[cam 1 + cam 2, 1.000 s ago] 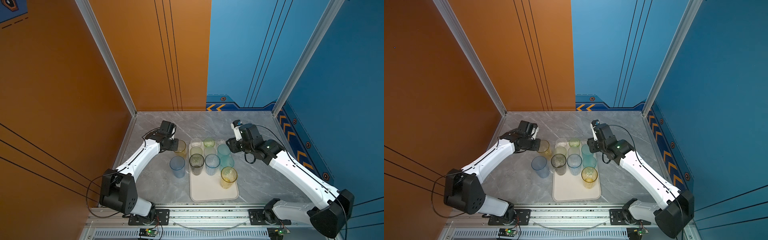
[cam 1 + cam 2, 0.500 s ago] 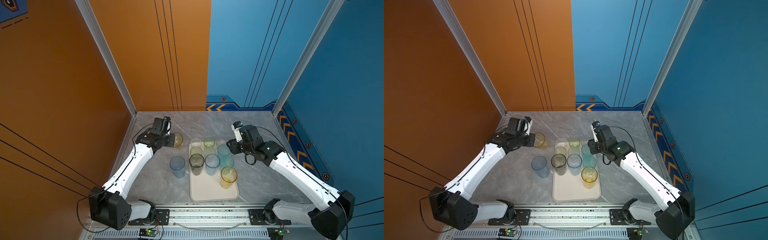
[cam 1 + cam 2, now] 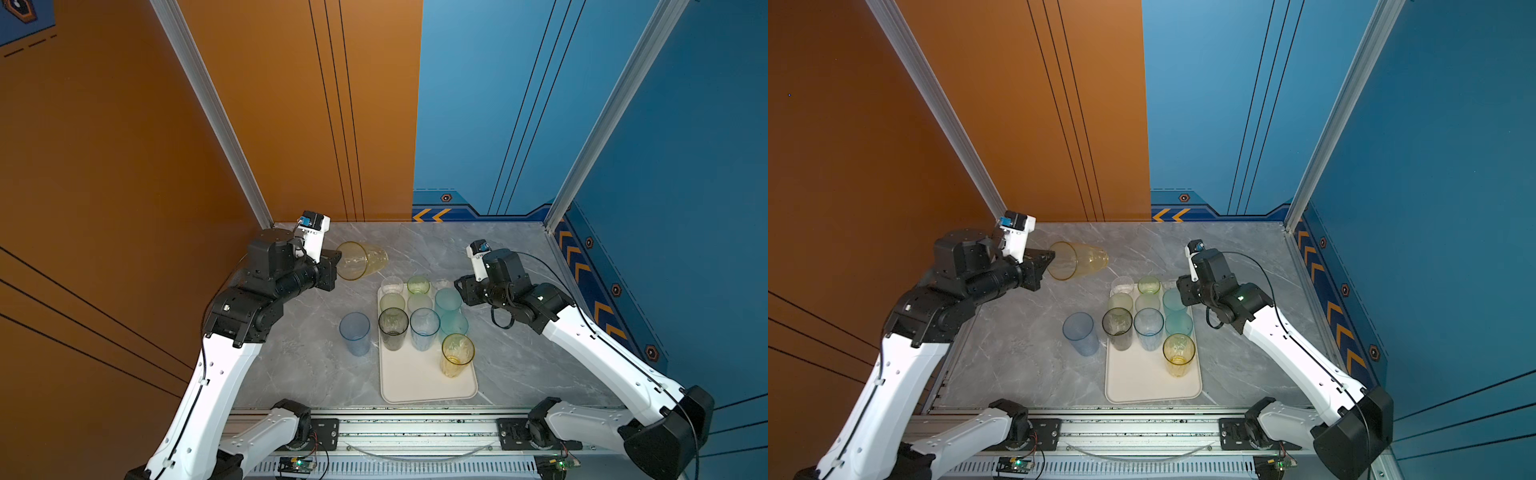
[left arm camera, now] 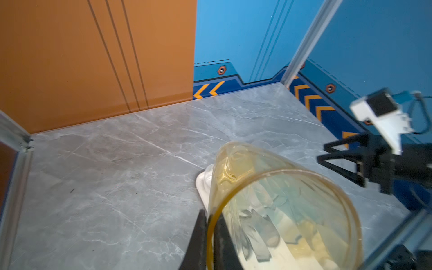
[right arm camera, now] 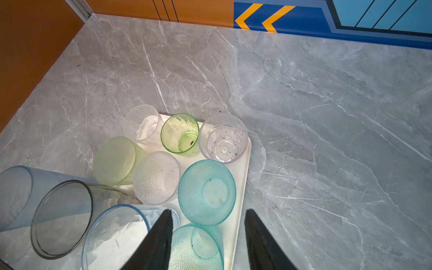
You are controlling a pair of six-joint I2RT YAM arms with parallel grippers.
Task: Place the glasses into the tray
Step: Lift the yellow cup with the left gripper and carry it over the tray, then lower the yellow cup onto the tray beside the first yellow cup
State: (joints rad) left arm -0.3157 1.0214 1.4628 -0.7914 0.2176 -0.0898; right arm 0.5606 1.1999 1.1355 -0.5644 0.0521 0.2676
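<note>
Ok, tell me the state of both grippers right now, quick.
Left gripper: shut on the rim of the yellow glass, which is tipped on its side.
Right gripper: open, holding nothing.

Light was bright & even, from overhead; only soft, faint shadows lay on the desk (image 3: 316, 386) under the left tool (image 3: 336, 262). Top views were sharp w/ saturated colours. In left wrist view the yellow glass (image 4: 280, 198) pinched in that tool was soft up close, & the right arm (image 4: 374, 163) beyond it was blurred. The right tool (image 5: 208, 211) showed dark, out-of-focus fingers (image 5: 159, 238); desk past them had a pale sheen.
</note>
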